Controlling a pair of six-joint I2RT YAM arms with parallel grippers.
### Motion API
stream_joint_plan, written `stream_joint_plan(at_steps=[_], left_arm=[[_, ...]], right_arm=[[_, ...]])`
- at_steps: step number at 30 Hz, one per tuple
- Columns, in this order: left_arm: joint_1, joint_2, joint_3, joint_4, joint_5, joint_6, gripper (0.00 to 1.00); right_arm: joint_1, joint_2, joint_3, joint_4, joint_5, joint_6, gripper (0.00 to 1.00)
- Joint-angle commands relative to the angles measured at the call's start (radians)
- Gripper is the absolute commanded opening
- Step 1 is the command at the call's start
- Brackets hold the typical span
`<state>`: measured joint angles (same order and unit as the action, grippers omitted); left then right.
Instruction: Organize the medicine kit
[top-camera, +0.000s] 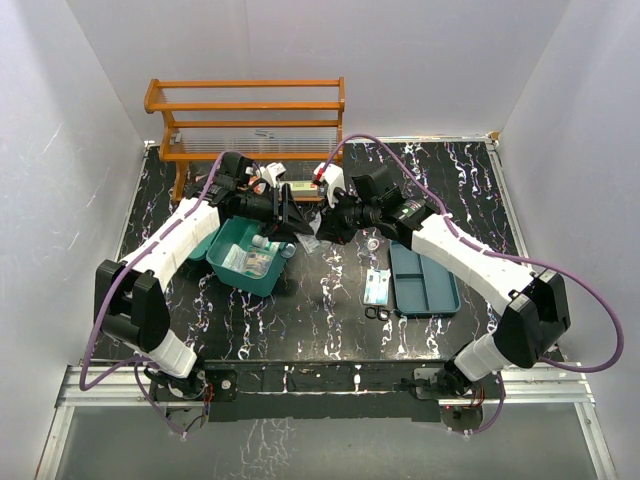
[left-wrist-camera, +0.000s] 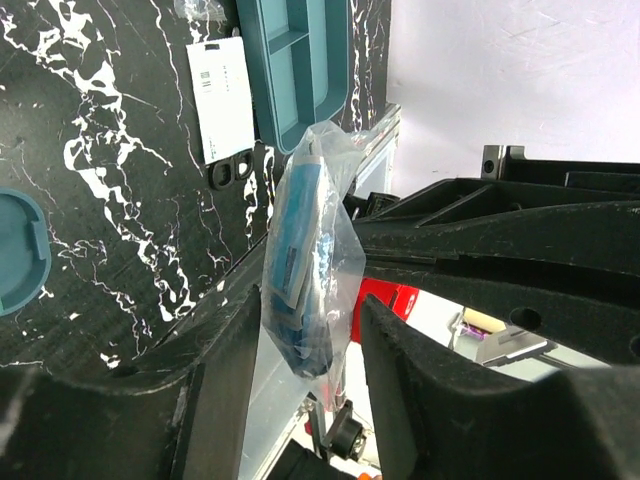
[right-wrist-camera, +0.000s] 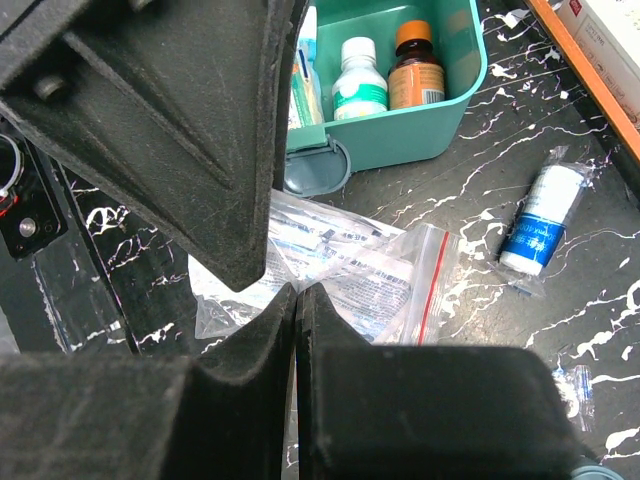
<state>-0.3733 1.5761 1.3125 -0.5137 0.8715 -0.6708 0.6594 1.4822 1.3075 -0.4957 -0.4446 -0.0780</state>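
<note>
Both arms reach in from the near corners and bend towards each other, so that their wrists meet nose to nose above the middle of the black, white-veined table (top-camera: 330, 320). The left gripper (left-wrist-camera: 310, 330) points sideways with its blocky black fingers (left-wrist-camera: 225, 390) standing on either side of a clear plastic bag (left-wrist-camera: 300, 250) holding a flat blue item. One pad touches the film, but it cannot be told whether the pair actually squeezes it. The right gripper (right-wrist-camera: 297, 295) has its fingers (right-wrist-camera: 400, 400) pressed together tip to tip.

The medicine kit (top-camera: 240, 262), a teal box with rounded corners, sits open just left of centre, below the left wrist. Inside it stand a white bottle (right-wrist-camera: 358, 75) with a green label and an amber bottle (right-wrist-camera: 415, 72) with an orange cap, beside flat packets. Its darker insert tray (top-camera: 425, 285), divided into compartments, lies apart to the right, with a white card (top-camera: 377, 287) just beside it.

A crinkled zip bag (right-wrist-camera: 370, 270) with a red seal line hangs from the right gripper's fingertips. A white-and-blue roll (right-wrist-camera: 545, 220) in clear wrap lies farther off.
</note>
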Motion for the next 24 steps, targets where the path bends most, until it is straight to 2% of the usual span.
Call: stream_joint_plan(at_steps=[1,6,10,12,15,21,24], left_arm=[[0.003,-0.025,0.016,-0.061,0.034,0.044,0.4],[0.003,-0.028,0.03,-0.087,0.023,0.091,0.28],[0.003,-0.039,0.033,-0.087,0.026,0.137,0.14],[0.002,-0.052,0.024,-0.075,0.02,0.157,0.08],[0.002,-0.077,0.013,-0.065,0.003,0.204,0.06],[0.012,-0.129,0.015,-0.121,-0.088,0.311,0.05],[0.036,-0.155,0.017,-0.168,-0.165,0.342,0.05]], right_arm=[[0.004,0.011,0.049,0.048,-0.019,-0.015,0.0],[0.005,0.033,0.069,0.041,-0.01,-0.005,0.0],[0.007,0.042,0.079,0.036,0.005,0.004,0.02],[0.007,0.043,0.081,0.034,0.026,0.02,0.11],[0.006,0.04,0.084,0.02,0.08,0.037,0.3],[0.006,0.013,0.072,0.012,0.214,0.071,0.42],[0.005,-0.022,0.076,0.025,0.23,0.104,0.51]])
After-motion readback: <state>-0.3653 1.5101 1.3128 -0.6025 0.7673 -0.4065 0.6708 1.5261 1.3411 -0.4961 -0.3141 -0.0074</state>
